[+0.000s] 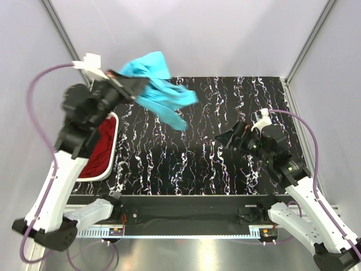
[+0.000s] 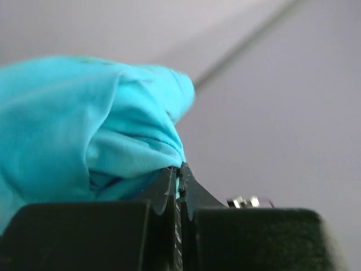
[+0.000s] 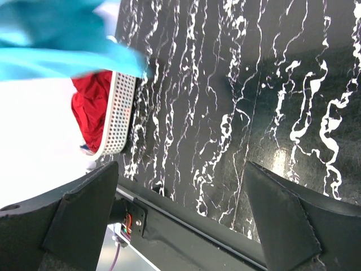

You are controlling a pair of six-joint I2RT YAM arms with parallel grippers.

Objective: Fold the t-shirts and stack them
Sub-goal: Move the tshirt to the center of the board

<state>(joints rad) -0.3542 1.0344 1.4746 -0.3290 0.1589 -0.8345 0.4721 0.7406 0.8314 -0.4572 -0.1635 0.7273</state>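
Black marbled tabletop (image 1: 225, 169) spreads under my left gripper (image 1: 138, 86), clamped on the turquoise t-shirt (image 1: 161, 93) hanging bunched at upper left. My right gripper (image 1: 228, 138) is apart, holding nothing. The red t-shirt (image 1: 101, 148) lies in the basket (image 1: 116, 132). I fear the thin pinch slips, dropping the cloth crumpled.

The top view looks down from behind the arm bases (image 1: 51, 234) over the whole table (image 1: 225, 164). The left wrist view, tight behind the left gripper (image 2: 179, 178), faces the wall (image 2: 282, 113), the turquoise shirt (image 2: 84, 130) close up. The right wrist view slants across the table toward the basket (image 3: 121, 113); all three share the shirt.
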